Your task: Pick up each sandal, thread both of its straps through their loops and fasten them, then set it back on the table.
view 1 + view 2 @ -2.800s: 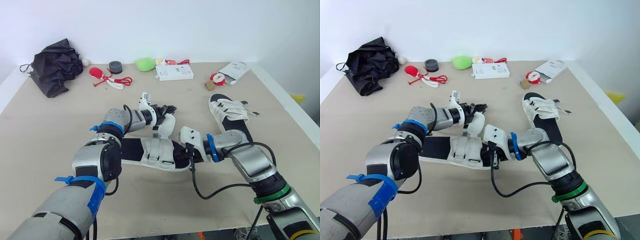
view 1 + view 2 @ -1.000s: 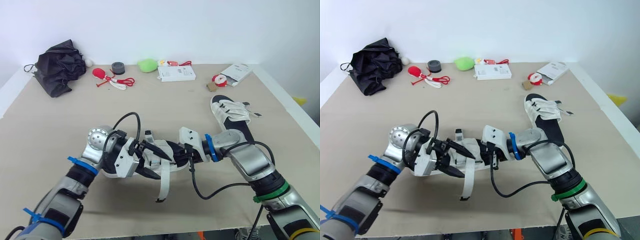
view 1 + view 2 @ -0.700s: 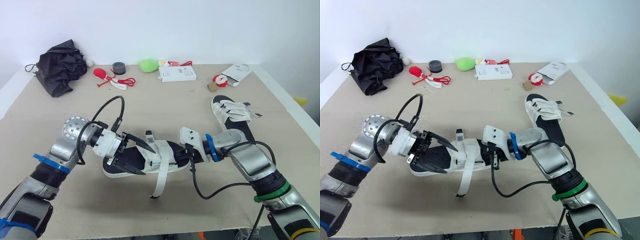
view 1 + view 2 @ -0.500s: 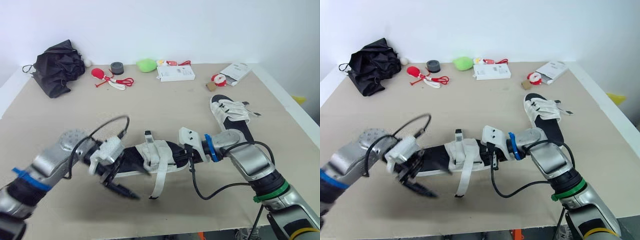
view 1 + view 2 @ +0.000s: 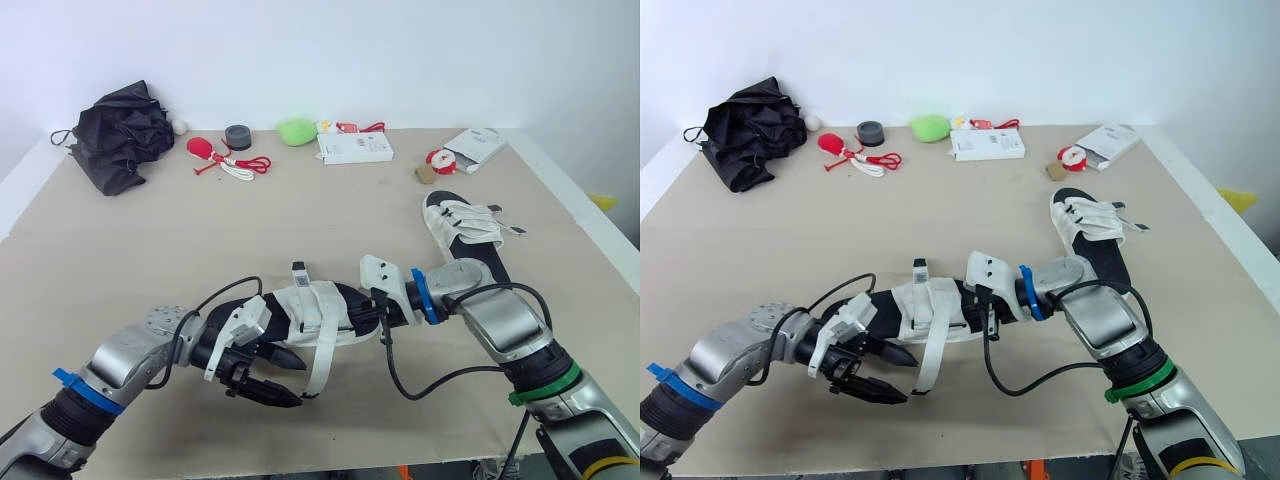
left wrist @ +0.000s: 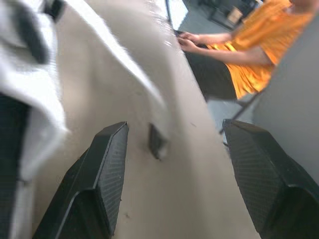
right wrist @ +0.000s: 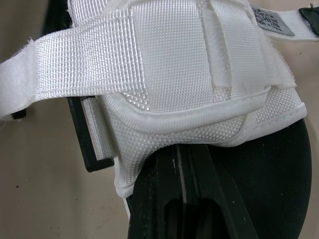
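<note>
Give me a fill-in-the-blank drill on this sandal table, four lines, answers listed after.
The left hand is ___.
The strap hanging off the near sandal is coloured ___.
The other sandal lies on the table on the robot's ___ side.
The black bundle sits near the table's far ___ corner.
Missing words: open; white; right; left.

Black bundle (image 5: pixel 118 130), tape roll (image 5: pixel 238 136), green lump (image 5: pixel 295 130) and white box (image 5: pixel 356 148) lie apart.
</note>
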`<state>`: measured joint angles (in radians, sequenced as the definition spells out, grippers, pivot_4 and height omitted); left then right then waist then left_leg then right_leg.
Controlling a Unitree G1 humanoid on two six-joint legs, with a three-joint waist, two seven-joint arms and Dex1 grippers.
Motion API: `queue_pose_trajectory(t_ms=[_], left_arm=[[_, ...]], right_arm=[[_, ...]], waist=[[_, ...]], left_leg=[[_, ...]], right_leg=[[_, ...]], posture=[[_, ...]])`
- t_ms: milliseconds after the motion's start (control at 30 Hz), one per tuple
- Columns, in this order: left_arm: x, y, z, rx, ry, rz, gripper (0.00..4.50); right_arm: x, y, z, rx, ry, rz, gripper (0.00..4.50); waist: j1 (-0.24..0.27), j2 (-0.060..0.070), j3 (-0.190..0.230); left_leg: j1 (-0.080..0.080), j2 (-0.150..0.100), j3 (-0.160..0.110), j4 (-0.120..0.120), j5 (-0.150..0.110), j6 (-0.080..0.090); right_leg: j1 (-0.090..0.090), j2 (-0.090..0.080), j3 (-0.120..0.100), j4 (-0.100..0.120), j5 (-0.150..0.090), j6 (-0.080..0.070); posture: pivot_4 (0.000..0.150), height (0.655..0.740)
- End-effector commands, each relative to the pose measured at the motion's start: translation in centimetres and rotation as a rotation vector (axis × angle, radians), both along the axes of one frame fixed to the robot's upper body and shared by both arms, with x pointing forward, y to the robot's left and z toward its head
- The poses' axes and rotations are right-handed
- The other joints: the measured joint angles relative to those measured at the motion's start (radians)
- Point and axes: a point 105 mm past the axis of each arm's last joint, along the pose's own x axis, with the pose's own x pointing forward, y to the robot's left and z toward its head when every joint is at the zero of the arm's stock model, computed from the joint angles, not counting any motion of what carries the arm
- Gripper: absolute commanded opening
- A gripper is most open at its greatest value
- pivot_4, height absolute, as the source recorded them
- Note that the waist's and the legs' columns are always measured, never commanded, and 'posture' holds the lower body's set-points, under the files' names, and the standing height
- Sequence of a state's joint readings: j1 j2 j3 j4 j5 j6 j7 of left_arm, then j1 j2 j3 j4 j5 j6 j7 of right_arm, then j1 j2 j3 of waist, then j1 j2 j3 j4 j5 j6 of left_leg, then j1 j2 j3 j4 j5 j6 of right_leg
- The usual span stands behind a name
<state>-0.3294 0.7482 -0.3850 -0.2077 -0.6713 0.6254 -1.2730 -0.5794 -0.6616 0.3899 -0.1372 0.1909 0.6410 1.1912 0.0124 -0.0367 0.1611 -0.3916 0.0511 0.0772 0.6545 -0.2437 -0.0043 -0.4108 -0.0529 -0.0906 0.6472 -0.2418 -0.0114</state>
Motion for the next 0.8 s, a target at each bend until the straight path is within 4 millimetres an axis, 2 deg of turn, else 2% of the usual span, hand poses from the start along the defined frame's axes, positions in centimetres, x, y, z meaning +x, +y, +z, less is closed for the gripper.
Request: queue_pose_trajectory(t_ms=[33, 333, 433, 633, 700, 733, 767, 800], left_arm=[[-0.1, -0.5, 0.6, 0.018, 0.005, -0.007, 3.09], [0.4, -2.2, 0.9, 0.015, 0.101, 0.037, 3.09], [-0.4, -3.1, 1.0, -0.003, 0.160, 0.024, 3.09], [-1.3, -3.6, 1.6, -0.009, 0.211, 0.019, 3.09], [-1.4, -3.7, 1.7, -0.008, 0.215, 0.023, 2.71], [-1.5, -3.8, 1.8, -0.010, 0.216, 0.027, 2.28], [-1.4, -3.9, 1.8, -0.009, 0.218, 0.031, 2.10], [-1.4, -3.9, 1.9, -0.009, 0.218, 0.034, 1.73]], right_arm=[[-0.8, -1.2, -3.2, -0.091, 0.108, -0.048, 0.00], [-1.1, -1.1, -3.2, -0.097, 0.114, -0.045, 0.00], [-1.9, -0.9, -3.3, -0.101, 0.137, -0.024, 0.00], [-2.4, -0.8, -3.2, -0.109, 0.148, -0.015, 0.00], [-2.3, -0.9, -3.1, -0.111, 0.148, -0.018, 0.00], [-2.2, -0.9, -3.1, -0.111, 0.148, -0.019, 0.00], [-2.2, -1.0, -3.0, -0.112, 0.147, -0.020, 0.00], [-2.2, -1.0, -2.9, -0.113, 0.145, -0.020, 0.00]], waist=[[0.000, 0.000, 0.000], [0.000, 0.000, -0.001], [0.000, 0.000, -0.001], [0.000, 0.000, -0.001], [0.000, 0.000, -0.001], [0.000, 0.000, -0.001], [0.000, 0.000, -0.001], [0.000, 0.000, -0.001]], left_leg=[[0.000, 0.000, 0.000, 0.000, 0.000, 0.000], [0.000, -0.001, 0.000, 0.000, 0.000, 0.000], [0.000, -0.001, 0.000, 0.000, 0.000, 0.000], [0.000, -0.004, -0.001, 0.000, -0.001, 0.001], [0.000, -0.005, -0.001, 0.000, -0.003, 0.002], [0.000, -0.005, -0.001, 0.001, -0.004, 0.002], [0.000, -0.005, -0.001, 0.001, -0.004, 0.002], [0.000, -0.005, -0.001, 0.001, -0.004, 0.002]], right_leg=[[0.000, 0.000, 0.000, 0.000, 0.000, 0.000], [0.001, -0.001, 0.000, 0.000, 0.000, 0.000], [0.001, -0.001, 0.000, 0.000, 0.000, 0.000], [0.001, -0.004, 0.000, 0.000, -0.001, 0.002], [0.001, -0.005, 0.001, 0.000, -0.002, 0.003], [0.002, -0.005, 0.001, 0.000, -0.003, 0.003], [0.002, -0.005, 0.001, 0.000, -0.003, 0.003], [0.002, -0.005, 0.001, 0.000, -0.003, 0.003]], posture=[[0.150, 0.7400], [0.150, 0.7400], [0.150, 0.7400], [0.150, 0.7400], [0.150, 0.7400], [0.150, 0.7400], [0.150, 0.7400], [0.150, 0.7400]])
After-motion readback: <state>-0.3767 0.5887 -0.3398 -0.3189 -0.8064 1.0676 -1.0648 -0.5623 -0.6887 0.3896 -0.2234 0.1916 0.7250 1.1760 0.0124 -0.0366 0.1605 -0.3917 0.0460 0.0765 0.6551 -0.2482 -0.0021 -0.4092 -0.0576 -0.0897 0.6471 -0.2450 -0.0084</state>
